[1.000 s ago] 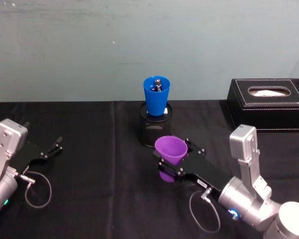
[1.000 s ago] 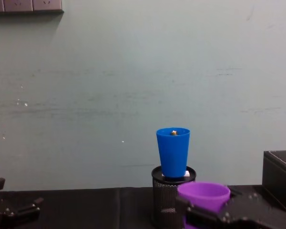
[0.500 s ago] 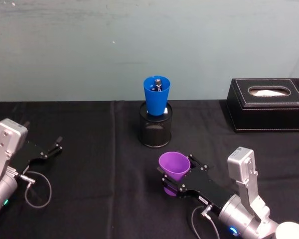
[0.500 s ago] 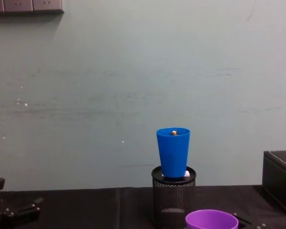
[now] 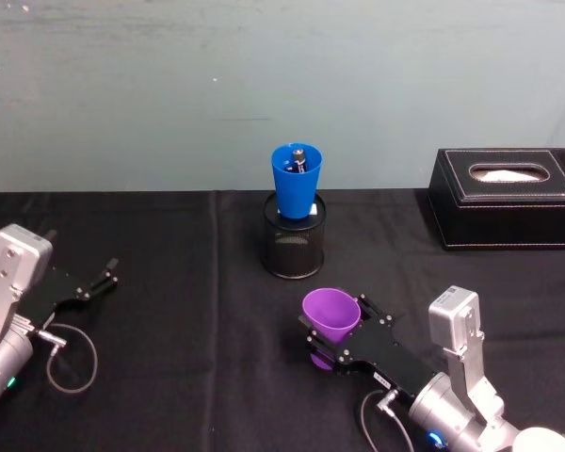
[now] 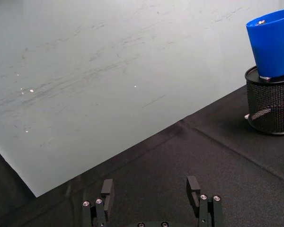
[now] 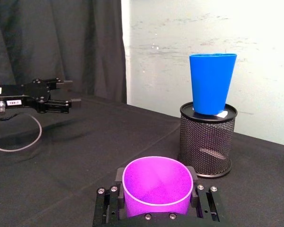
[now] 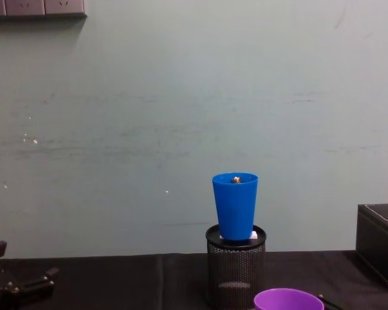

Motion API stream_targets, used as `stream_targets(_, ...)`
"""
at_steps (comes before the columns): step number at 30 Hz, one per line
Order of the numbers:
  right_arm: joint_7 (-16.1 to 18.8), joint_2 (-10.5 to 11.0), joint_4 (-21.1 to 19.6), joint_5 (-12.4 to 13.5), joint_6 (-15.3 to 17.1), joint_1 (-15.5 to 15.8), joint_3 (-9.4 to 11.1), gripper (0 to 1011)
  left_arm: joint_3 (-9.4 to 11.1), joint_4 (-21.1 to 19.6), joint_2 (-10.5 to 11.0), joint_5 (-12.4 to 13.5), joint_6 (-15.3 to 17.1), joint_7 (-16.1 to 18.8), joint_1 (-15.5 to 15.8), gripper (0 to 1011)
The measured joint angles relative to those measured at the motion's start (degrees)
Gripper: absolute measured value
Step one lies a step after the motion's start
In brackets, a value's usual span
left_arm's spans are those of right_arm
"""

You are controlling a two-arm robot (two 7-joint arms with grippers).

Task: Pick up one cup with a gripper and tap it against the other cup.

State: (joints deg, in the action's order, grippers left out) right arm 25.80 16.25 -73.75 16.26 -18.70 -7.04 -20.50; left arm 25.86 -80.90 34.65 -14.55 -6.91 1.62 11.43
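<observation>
Right gripper [image 5: 331,341] is holding the purple cup [image 5: 330,316] upright, with the blue cup [image 5: 296,181] sitting farther off, slightly left.

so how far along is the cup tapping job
Pickup looks done: the right end effector is shut on the purple cup, near the table's front. In hand: carrying it, apart from the blue cup, which sits on the mesh holder. Left: touching the two cups together, if not already done. The left end effector rests open at the far left.
</observation>
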Motion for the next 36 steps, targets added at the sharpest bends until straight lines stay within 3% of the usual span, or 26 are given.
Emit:
stream_targets(15,0.8,-0.8,1.5,-0.1,-1.5,-0.3,0.4,746,0.0,0.0,0.0,0.0,0.0,0.0,0.0,1000)
stream_targets(26,0.8,-0.7,1.4,-0.1,-1.3,-0.3,0.4,999,0.0,0.0,0.0,0.0,0.0,0.0,0.0,1000)
stream_targets(31,0.8,-0.7,1.1,-0.2,-1.3,-0.2,0.4,1002,0.0,0.0,0.0,0.0,0.0,0.0,0.0,1000)
stream_targets(36,0.6,-0.3,-2.1,-1.0,-1.4,0.2,0.8,1002,0.0,0.0,0.0,0.0,0.0,0.0,0.0,1000)
